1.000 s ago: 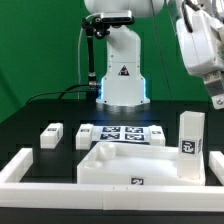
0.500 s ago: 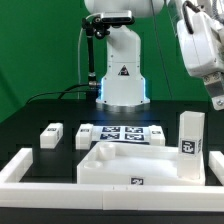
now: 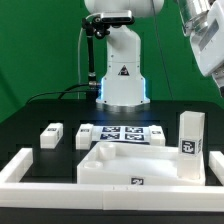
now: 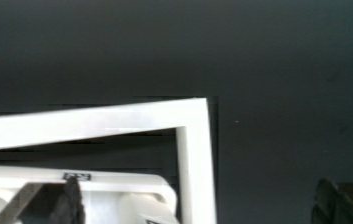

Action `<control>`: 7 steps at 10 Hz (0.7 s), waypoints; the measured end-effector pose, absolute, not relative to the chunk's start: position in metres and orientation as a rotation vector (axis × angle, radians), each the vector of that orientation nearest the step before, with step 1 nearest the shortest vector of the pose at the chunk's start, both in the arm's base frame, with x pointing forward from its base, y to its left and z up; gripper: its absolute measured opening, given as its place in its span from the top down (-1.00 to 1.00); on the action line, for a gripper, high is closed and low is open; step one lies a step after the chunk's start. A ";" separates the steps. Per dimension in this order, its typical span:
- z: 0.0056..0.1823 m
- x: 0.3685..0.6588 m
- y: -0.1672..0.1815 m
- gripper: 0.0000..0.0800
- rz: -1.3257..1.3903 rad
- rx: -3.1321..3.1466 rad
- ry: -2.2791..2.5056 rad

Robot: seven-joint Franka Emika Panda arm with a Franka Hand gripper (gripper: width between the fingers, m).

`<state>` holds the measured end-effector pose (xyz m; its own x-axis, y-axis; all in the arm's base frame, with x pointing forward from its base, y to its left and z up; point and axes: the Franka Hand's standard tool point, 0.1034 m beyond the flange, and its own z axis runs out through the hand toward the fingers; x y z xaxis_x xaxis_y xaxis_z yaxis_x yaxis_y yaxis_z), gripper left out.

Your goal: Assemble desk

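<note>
The white desk tabletop lies flat near the front of the black table, recessed face up. It also shows in the wrist view as the tabletop, far below the fingers. One leg block stands upright at its corner on the exterior view's right. Another leg block lies on the table at the exterior view's left. My gripper hangs high above the rail's corner, open, with nothing held between its dark fingertips. In the exterior view only the hand shows, at the top right.
A long white border rail frames the work area, and its corner shows in the wrist view. The marker board lies behind the tabletop, with a small white block beside it. The robot base stands at the back before a green backdrop.
The hand has moved slightly toward the exterior view's right. The parts on the table have not moved.
</note>
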<state>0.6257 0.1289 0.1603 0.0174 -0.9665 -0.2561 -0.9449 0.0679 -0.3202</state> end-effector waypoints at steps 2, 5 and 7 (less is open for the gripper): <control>0.160 0.626 0.128 -0.62 -0.113 -2.034 1.815; 0.151 0.616 0.129 -0.62 -0.201 -2.269 1.543; 0.126 0.579 0.126 -0.62 -0.266 -2.467 1.316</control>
